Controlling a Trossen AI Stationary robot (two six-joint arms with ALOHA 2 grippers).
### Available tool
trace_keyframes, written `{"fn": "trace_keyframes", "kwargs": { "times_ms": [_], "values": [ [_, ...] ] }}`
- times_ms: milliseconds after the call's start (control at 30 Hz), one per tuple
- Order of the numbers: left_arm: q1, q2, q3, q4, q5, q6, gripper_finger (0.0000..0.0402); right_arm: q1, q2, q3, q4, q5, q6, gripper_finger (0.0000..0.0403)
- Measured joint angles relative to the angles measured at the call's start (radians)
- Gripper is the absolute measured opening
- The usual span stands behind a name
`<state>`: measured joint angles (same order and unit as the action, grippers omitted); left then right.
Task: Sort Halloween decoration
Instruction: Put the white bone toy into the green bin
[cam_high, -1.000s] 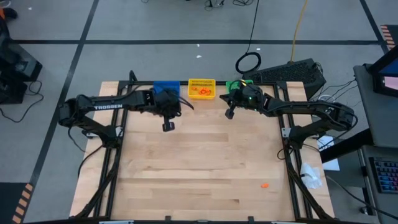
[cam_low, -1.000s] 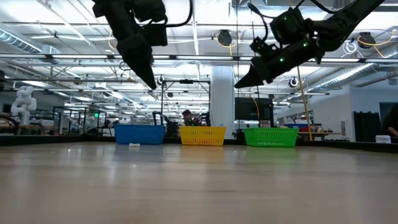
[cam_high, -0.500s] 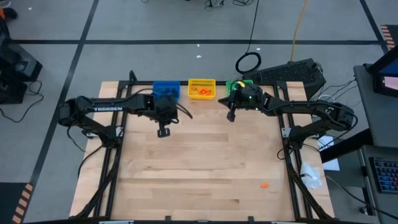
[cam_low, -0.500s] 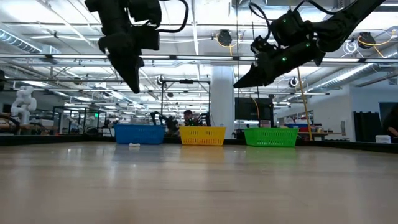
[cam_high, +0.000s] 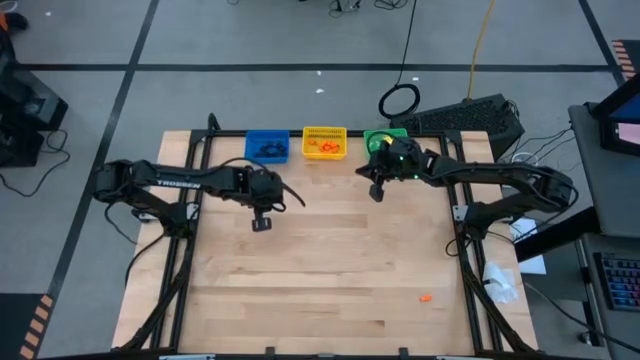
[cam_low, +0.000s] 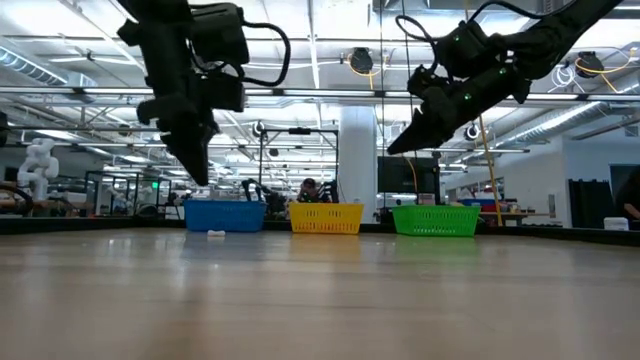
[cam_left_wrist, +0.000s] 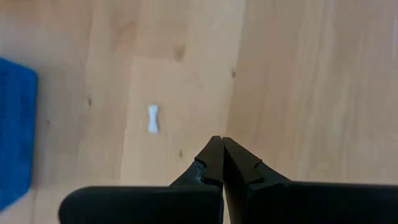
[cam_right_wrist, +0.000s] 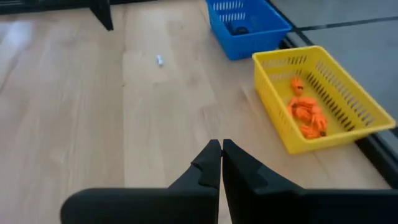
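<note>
The left gripper (cam_left_wrist: 217, 142), pinched shut and empty, hung above a white bone (cam_left_wrist: 153, 119) lying just beside it. Light, stiff and likely slippery, the bone probably wanted pinching at its narrow waist.

Stock as I count it from the remote station:

- Slatted plastic bins along the far edge of the wooden worktop (cam_high: 320, 270): three, namely one blue bin (cam_high: 266, 146), one yellow bin (cam_high: 324, 142), one green bin (cam_high: 383, 137).
- Small orange plastic trinkets heaped in the yellow bin (cam_right_wrist: 306, 113): a cluster, too tangled for me to number.
- Small black trinkets in the blue bin (cam_high: 266, 150): a few; I cannot give a count.
- Loose small white bone-shaped trinket on the worktop (cam_left_wrist: 153, 119): one.
- Loose small orange trinket near the worktop's front right (cam_high: 426, 297): one.
- Dark robot arms: two, each with one claw, left claw (cam_high: 260, 223) and right claw (cam_high: 377, 194).
</note>
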<state>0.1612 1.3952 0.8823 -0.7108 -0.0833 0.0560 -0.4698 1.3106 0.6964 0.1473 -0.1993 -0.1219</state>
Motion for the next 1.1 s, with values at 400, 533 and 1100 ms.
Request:
{"fn": "trace_keyframes", "kwargs": {
  "times_ms": [400, 533, 1100],
  "values": [
    [0.087, 0.127, -0.039, 0.179, -0.004, 0.035, 0.0102, -0.001, -0.054, 0.000, -0.066, 0.023, -0.020, 0.0000],
    [0.124, 0.181, -0.039, 0.177, -0.036, 0.106, 0.0130, -0.001, -0.053, 0.000, -0.069, 0.022, -0.022, 0.0000],
    [0.193, 0.283, -0.036, 0.219, 0.032, 0.169, 0.0054, -0.001, -0.053, 0.000, -0.069, 0.023, -0.029, 0.0000]
  ]
}}
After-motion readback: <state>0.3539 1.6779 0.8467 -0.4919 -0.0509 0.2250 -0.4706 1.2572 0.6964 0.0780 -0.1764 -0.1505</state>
